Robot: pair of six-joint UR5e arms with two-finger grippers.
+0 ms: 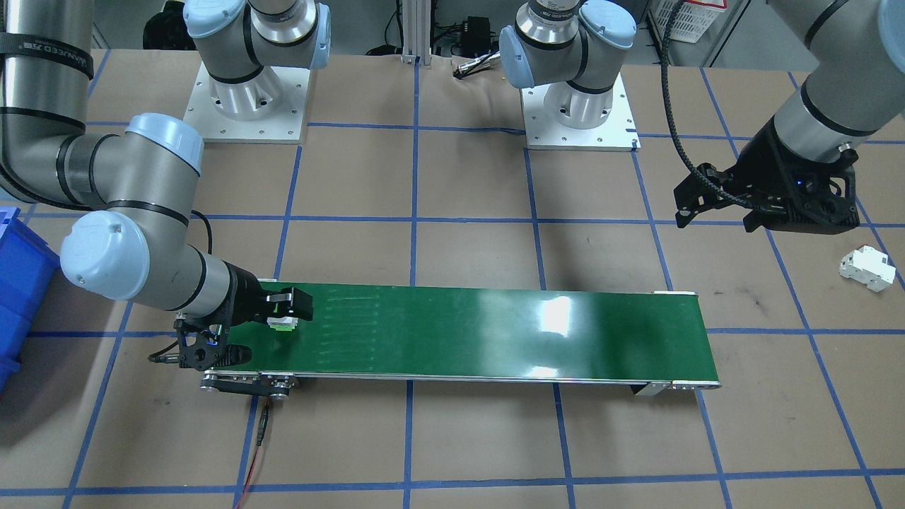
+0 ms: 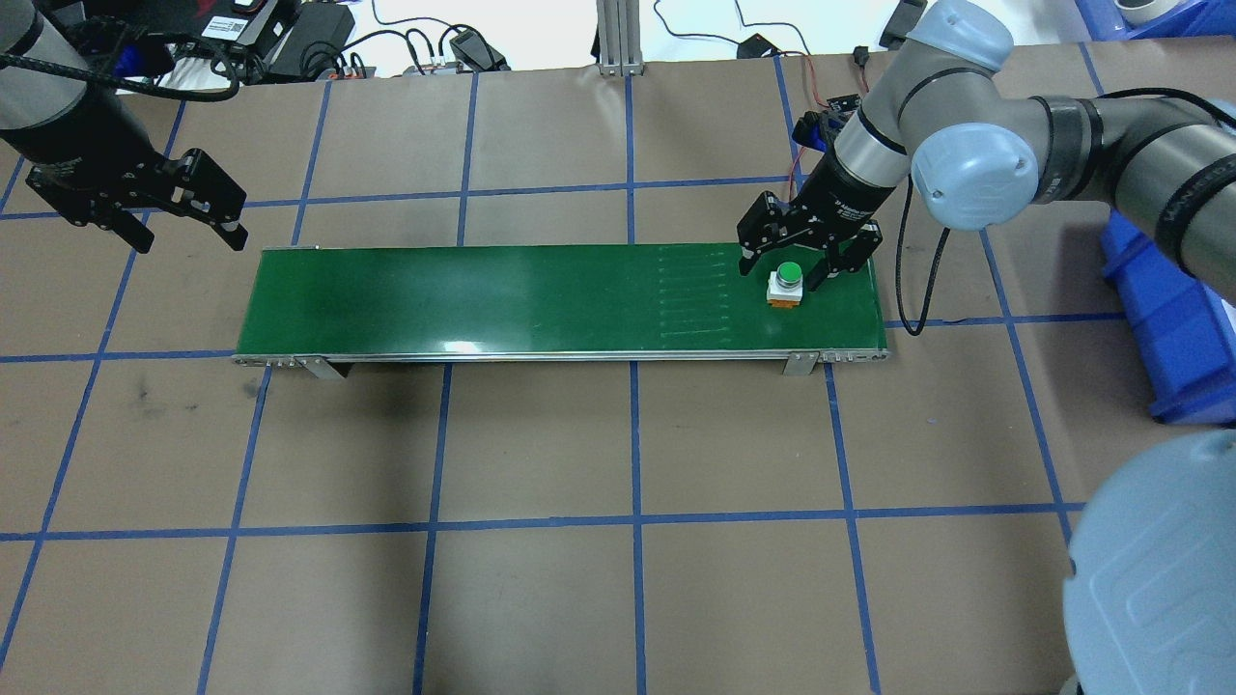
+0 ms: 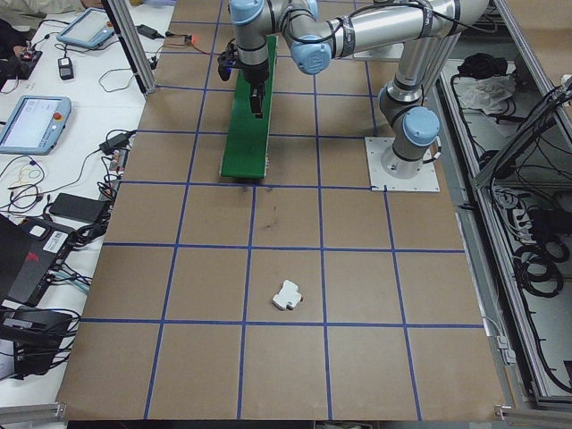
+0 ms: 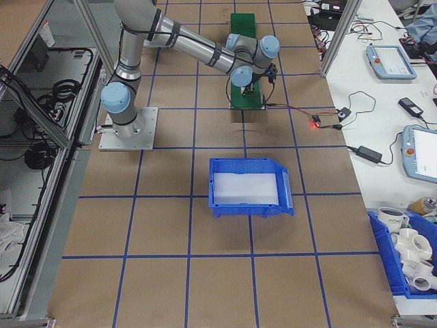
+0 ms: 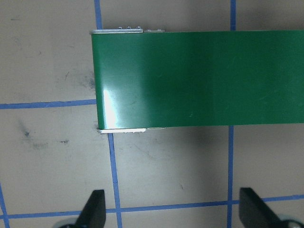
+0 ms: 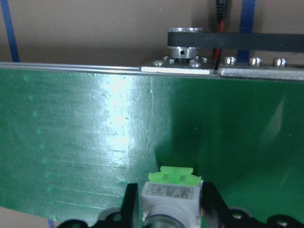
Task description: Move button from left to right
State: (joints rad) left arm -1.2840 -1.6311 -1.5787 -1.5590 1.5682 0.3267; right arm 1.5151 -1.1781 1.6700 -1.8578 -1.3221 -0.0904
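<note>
Button (image 2: pixel 790 274) near belt (image 2: pixel 483 299) end — right fingers (image 2: pixel 751 255) apart around it — left fingers (image 2: pixel 228 228) apart.

- We see most of the green conveyor belt (image 2: pixel 541 299) bare along its length, open to a pass from above.
- At its right end the button (image 2: pixel 784 283) stands between the fingers of the right gripper (image 2: pixel 806 253), which block both of its sides.
- The right arm (image 2: pixel 975 154) slants over the table right of the belt.
- The left gripper (image 2: pixel 159 208) hangs beyond the belt's left end, jaws spread, over bare table.
- A white block (image 1: pixel 866 268) lies on the table well left of the belt.
- A blue bin (image 4: pixel 247 186) sits right of the belt's right end.
</note>
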